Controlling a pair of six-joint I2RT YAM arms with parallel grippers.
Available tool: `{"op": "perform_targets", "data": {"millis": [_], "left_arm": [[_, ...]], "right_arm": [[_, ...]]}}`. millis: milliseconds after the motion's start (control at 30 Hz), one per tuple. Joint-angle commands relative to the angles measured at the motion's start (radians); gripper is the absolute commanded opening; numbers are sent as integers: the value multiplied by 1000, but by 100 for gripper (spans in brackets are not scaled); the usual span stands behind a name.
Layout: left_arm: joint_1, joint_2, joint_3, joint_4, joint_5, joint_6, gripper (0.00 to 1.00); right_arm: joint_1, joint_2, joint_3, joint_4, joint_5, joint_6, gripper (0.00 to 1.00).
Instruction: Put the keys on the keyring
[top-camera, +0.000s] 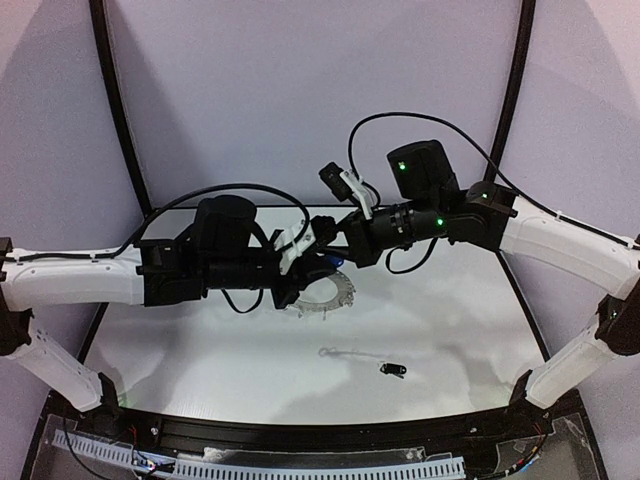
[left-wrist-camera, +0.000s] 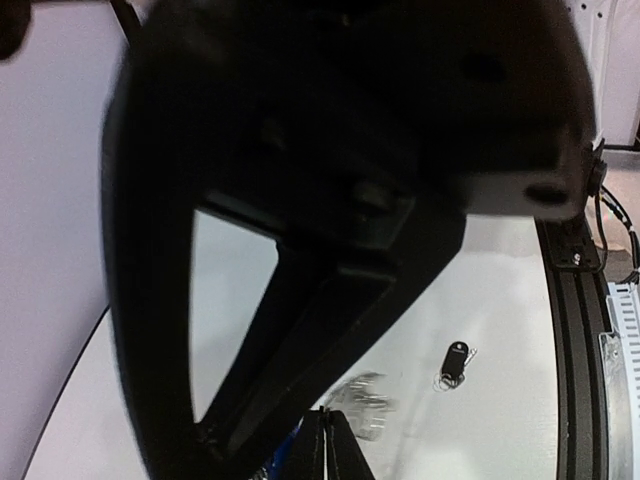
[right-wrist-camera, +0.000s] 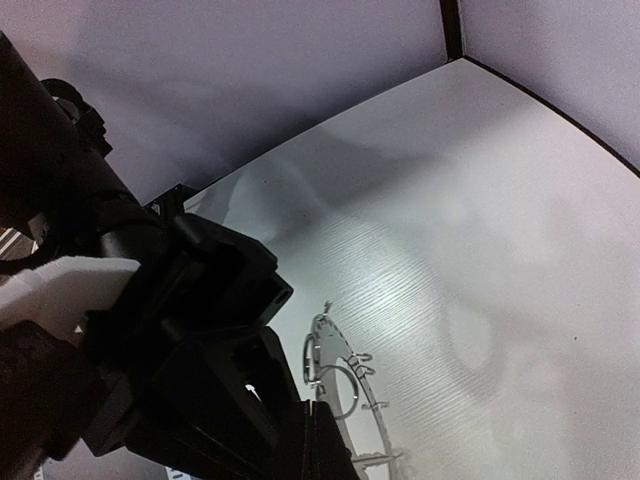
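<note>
The keyring (top-camera: 328, 296), a light grey ring fringed with wire loops, hangs above the table. My left gripper (top-camera: 296, 282) is shut on its left edge. My right gripper (top-camera: 333, 248) is shut, tip to tip with the left. The blue-headed key (top-camera: 323, 267) sits right under its fingertips, seemingly held. In the right wrist view the keyring (right-wrist-camera: 326, 345) curves away from my shut right gripper (right-wrist-camera: 320, 440); the blue key is hidden there. In the left wrist view my left gripper (left-wrist-camera: 326, 445) is shut, with a blue sliver (left-wrist-camera: 287, 455) beside it. The black-headed key (top-camera: 392, 370) lies on the table.
The black key also shows in the left wrist view (left-wrist-camera: 455, 361), near the black front rail (left-wrist-camera: 575, 330). The ring's shadow (top-camera: 345, 352) falls on the white table. Black frame posts (top-camera: 120, 110) curve up on both sides. The right gripper's body fills much of the left wrist view.
</note>
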Motion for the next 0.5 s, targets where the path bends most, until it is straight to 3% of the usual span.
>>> {"op": "perform_targets", "data": {"millis": [0,300,333,400,467], "left_arm": [[-4,1,17,-49,-47,-7,1],[-3,-60,-59,28,-20,-2,1],[-3,-62,-59,24,-20,-1,3],[-3,-63,-57,17,-20,5,28],[-3,-62,-57,21,-25,6,31]], "right_arm": [[12,-36,-11,58,-23,18,0],[12,-42,-11,37,19,12,0],[12,-42,-10,38,16,12,0],[12,-38,-8,40,10,10,0],[12,-34,-5,40,3,9,0]]}}
